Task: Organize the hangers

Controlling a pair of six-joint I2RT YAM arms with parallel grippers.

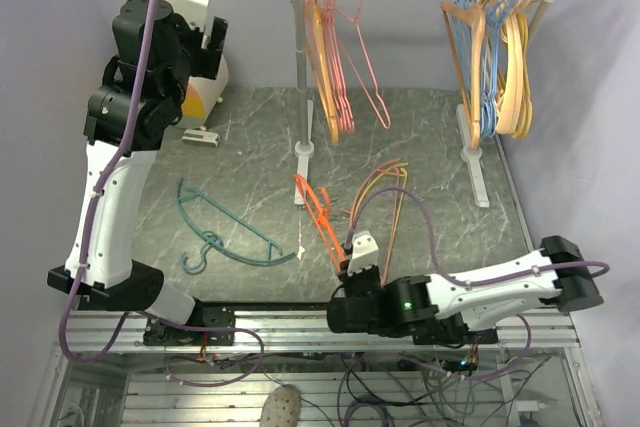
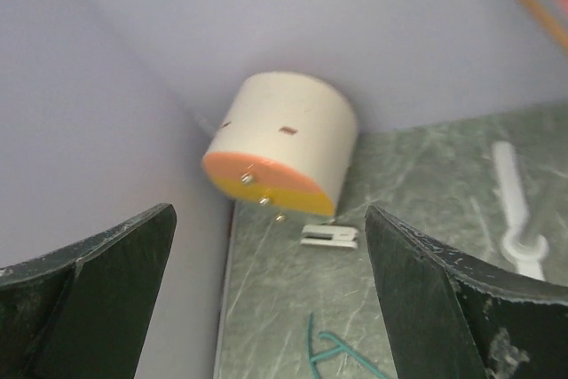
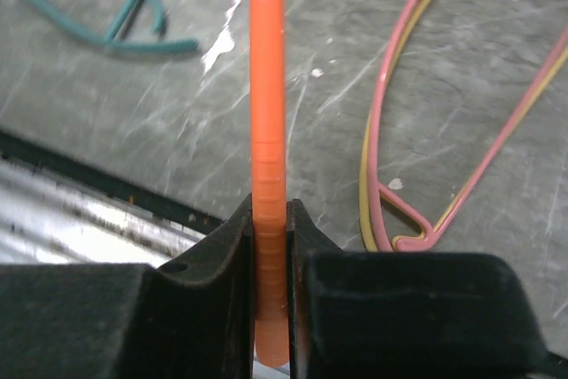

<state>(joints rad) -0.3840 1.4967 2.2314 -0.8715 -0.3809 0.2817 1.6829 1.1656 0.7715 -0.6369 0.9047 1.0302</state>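
Near the front edge of the grey marbled table (image 1: 250, 142), the right gripper (image 3: 269, 219) is clamped on an orange hanger (image 3: 266, 86) whose long axis points toward the far side, slanting slightly left. Raised high, the left gripper (image 2: 268, 217) gapes apart. Lilac walls (image 1: 260, 17) surround the table.

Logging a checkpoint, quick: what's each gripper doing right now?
Left gripper: open, holding nothing.
Right gripper: closed on the orange hanger.
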